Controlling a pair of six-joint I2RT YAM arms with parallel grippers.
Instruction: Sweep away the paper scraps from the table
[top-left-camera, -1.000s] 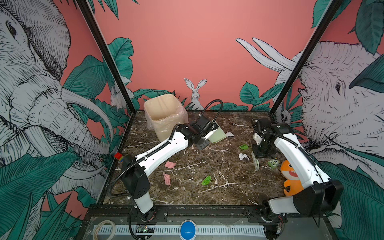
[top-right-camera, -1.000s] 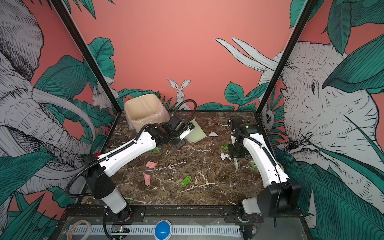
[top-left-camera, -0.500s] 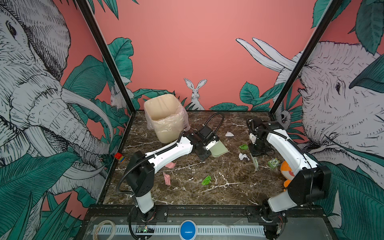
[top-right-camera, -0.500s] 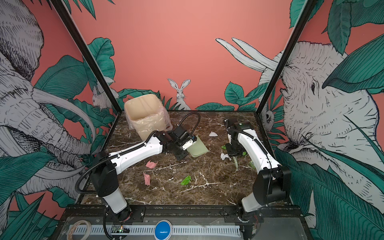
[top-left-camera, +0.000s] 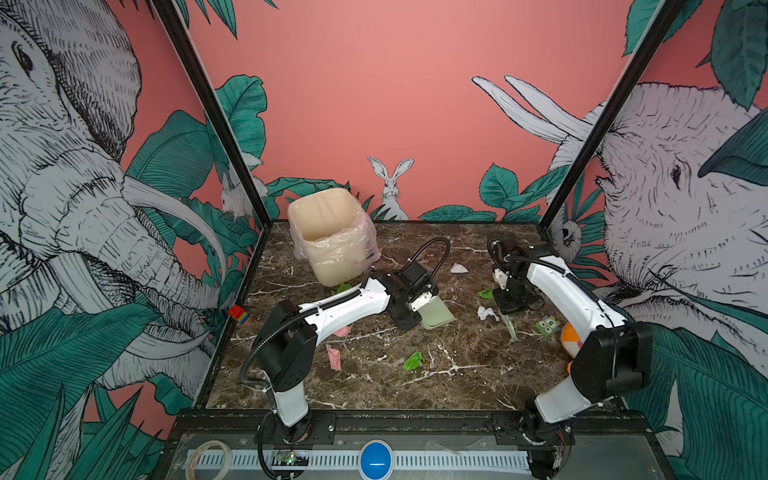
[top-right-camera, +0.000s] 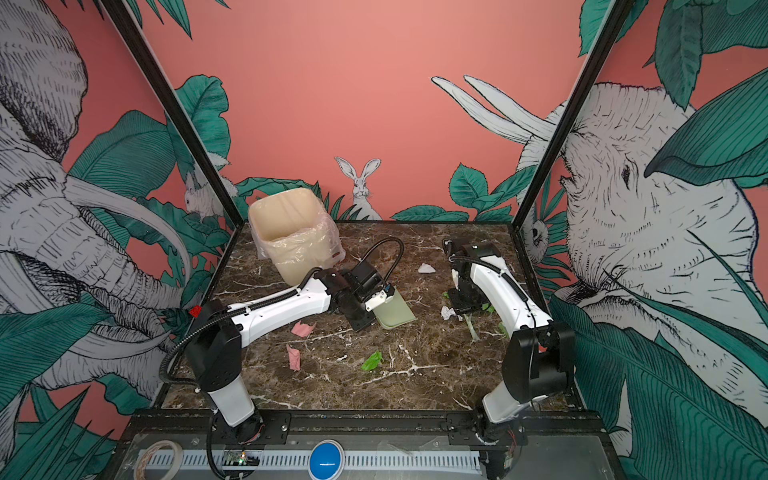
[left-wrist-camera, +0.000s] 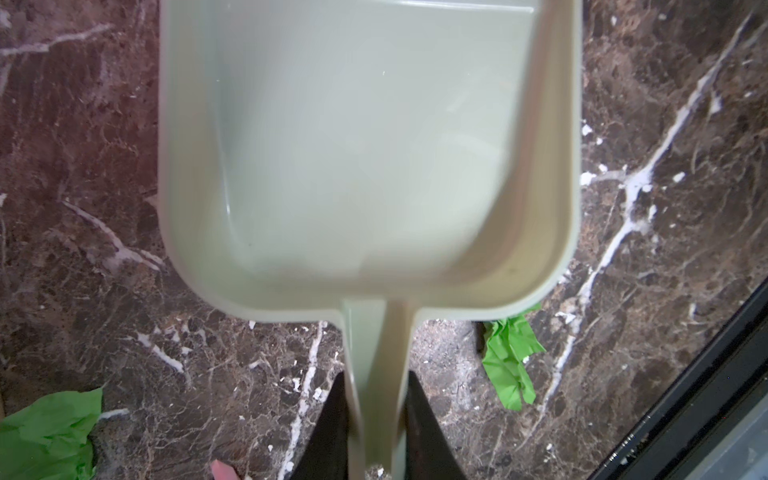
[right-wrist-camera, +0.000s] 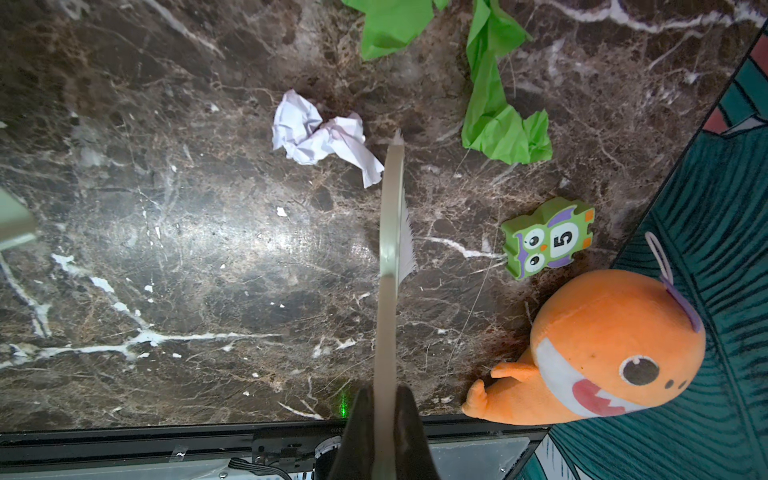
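Pale-green dustpan (left-wrist-camera: 365, 145) — left pincer (left-wrist-camera: 376, 399) grips handle

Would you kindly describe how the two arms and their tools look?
The left arm and right arm have glossy white link shells, bulky black joints and black cables running along them. The left tool and right tool are black, tapering to narrow tips.

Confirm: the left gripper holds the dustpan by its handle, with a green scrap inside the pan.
The left gripper holds the dustpan by its handle, but the pan is empty: the left wrist view shows green scraps on the table outside it.
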